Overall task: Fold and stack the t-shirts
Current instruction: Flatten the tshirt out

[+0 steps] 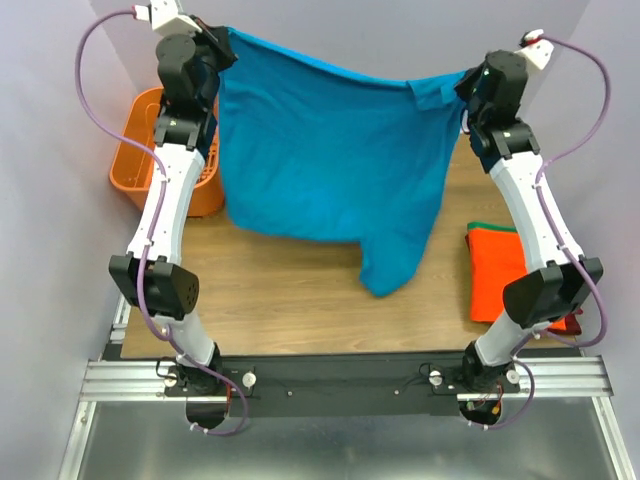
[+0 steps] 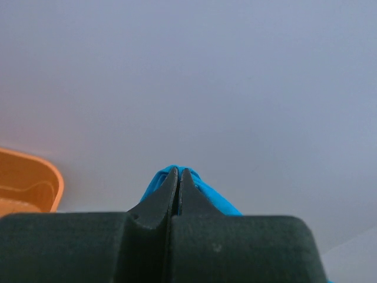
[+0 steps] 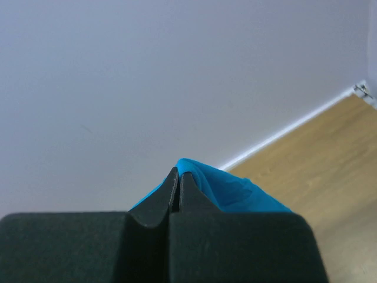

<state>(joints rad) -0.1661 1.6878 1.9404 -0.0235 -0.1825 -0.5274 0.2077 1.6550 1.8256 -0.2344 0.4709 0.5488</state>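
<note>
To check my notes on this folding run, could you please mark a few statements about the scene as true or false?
1. The left gripper and the right gripper are both shut on the teal-blue t-shirt. True.
2. The teal-blue t-shirt is already folded. False: it hangs spread out between the two grippers.
3. A folded orange t-shirt lies beside the right arm. True.
4. The basket stands beside the right arm. False: the orange basket stands beside the left arm.
</note>
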